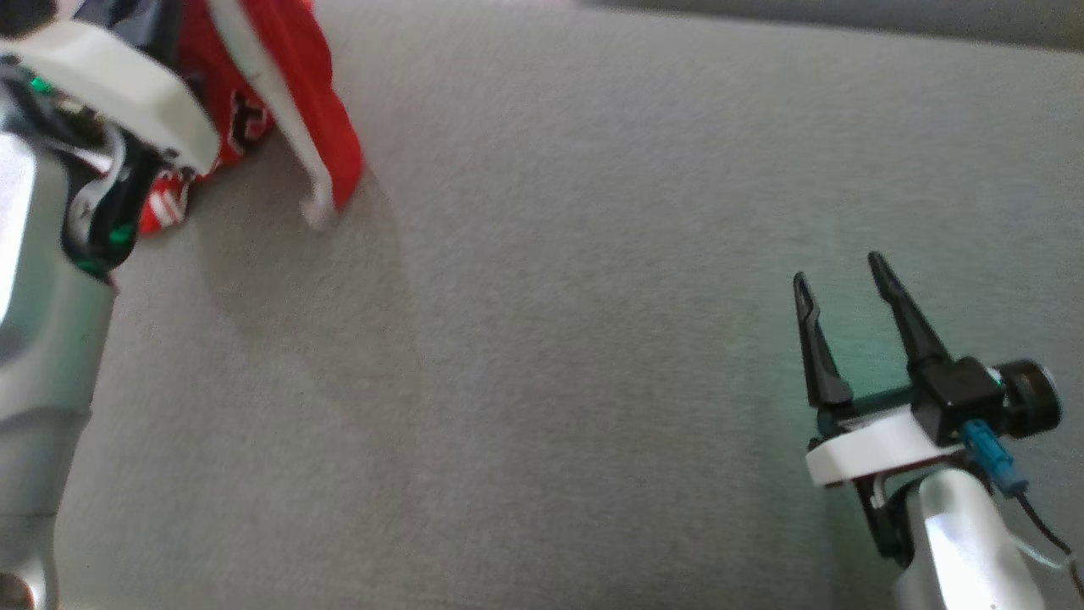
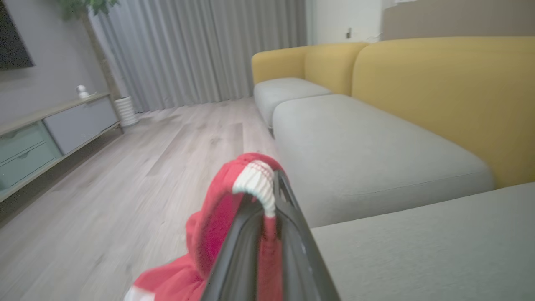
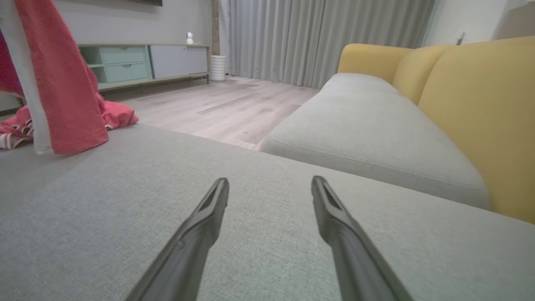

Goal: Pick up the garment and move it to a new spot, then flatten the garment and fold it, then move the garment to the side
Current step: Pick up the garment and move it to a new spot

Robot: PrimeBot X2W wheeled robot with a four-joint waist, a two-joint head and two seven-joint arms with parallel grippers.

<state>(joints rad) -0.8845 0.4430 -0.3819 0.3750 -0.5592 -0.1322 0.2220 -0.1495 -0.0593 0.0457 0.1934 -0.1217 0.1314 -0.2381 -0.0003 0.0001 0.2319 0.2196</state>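
In the head view, the red garment (image 1: 330, 144) is hanging at the upper left, a white stripe (image 1: 279, 102) running down it, and its lowest corner is touching the grey seat cushion (image 1: 593, 339). More of the cloth is lying bunched on the cushion just behind the pale left arm (image 1: 42, 339), which is rising along the left edge. At the lower right the right gripper (image 1: 837, 269) is hovering over bare cushion, well apart from the garment, its fingers standing apart with nothing between them. In the left wrist view, the left gripper (image 2: 269, 188) is clamping its fingers together on a fold of the garment, where a white ribbed trim (image 2: 255, 182) is bulging out above the tips and red cloth is drooping below and to the left. Beyond it a yellow sofa back (image 2: 439, 92), a wooden floor (image 2: 125, 179), grey curtains (image 2: 200, 50) and a low cabinet (image 2: 50, 129) are showing, somewhat blurred. In the right wrist view, the right gripper's fingers are pointing forward, spread wide just above the cushion, while the garment is hanging at the far left with its hem resting on the cushion's edge.
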